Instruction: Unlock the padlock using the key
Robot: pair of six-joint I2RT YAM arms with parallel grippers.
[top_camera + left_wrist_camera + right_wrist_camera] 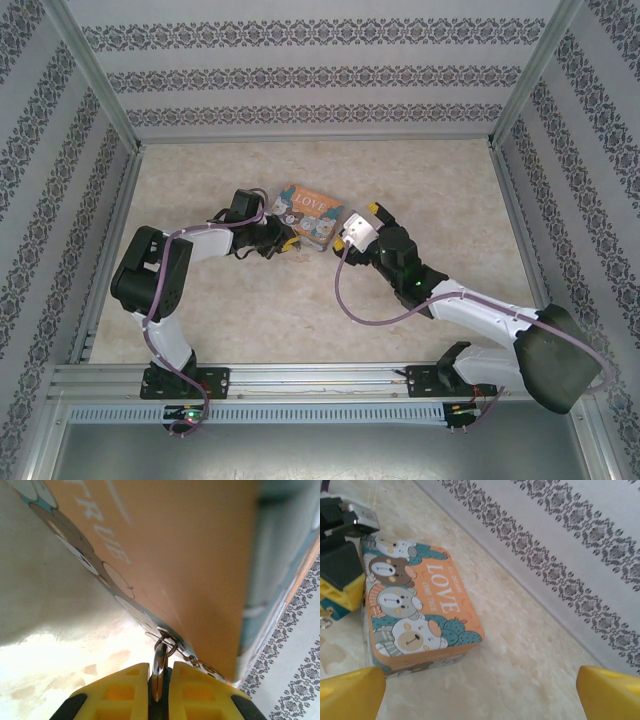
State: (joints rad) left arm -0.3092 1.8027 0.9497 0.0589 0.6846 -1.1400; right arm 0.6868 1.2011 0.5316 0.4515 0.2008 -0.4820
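The colourful LOVE bear tin [310, 212] lies mid-table. My left gripper [289, 243] is at its left side, its yellow fingers shut on the padlock. A small ring and chain [169, 642] hang from the padlock's shackle, against the tin's lower edge [150, 622]. In the right wrist view a small teal piece [331, 610] with a silvery ring [324, 622] shows under the left gripper's finger [342, 587]. My right gripper [480, 690] is open just right of the tin [420, 605], holding nothing.
The patterned back wall [560, 535] rises close behind the tin. Metal frame posts [100, 90] and patterned side walls box in the table. Bare marbled tabletop [260, 310] lies in front of the tin, between the two arms.
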